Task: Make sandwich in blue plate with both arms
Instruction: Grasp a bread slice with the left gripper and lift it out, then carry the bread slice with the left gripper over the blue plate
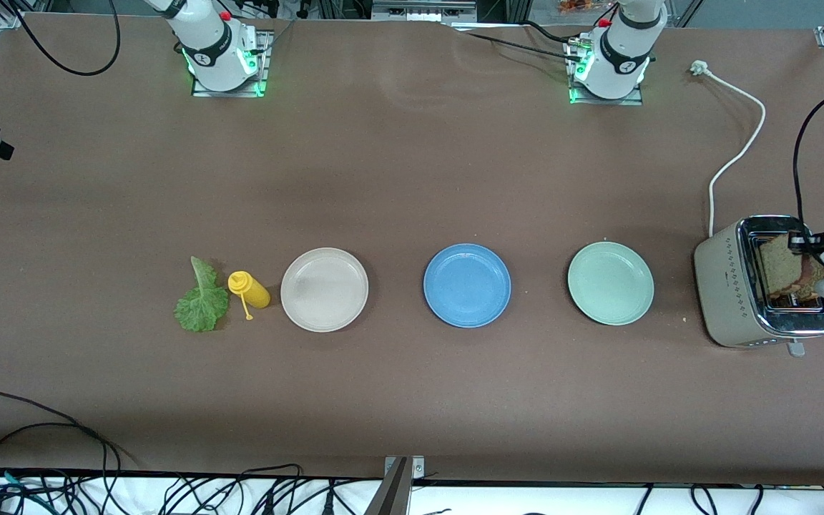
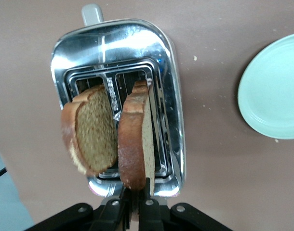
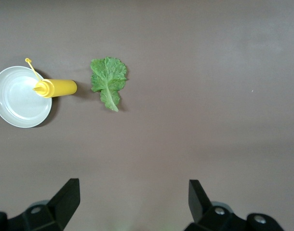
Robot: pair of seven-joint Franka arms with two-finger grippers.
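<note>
Bread slice point(image 2: 133, 144) is what I've got pinched right now: my left gripper point(image 2: 135, 204) has its fingers clamped thin on the slice's edge, with the slice standing in the toaster point(image 1: 730, 286) slot. A second slice point(image 2: 91, 129) leans beside it in the other slot. That toaster sits at the left arm's end of the table, just past the pale green plate point(image 1: 610, 282). Blue plate point(image 1: 467, 285) is mid-table with nothing on it, between the green one and the beige plate point(image 1: 324, 289). My right gripper point(image 3: 133, 197) hangs with fingers spread wide over bare table, near the lettuce leaf point(image 1: 201, 299) and yellow squeeze bottle point(image 1: 249, 289).
</note>
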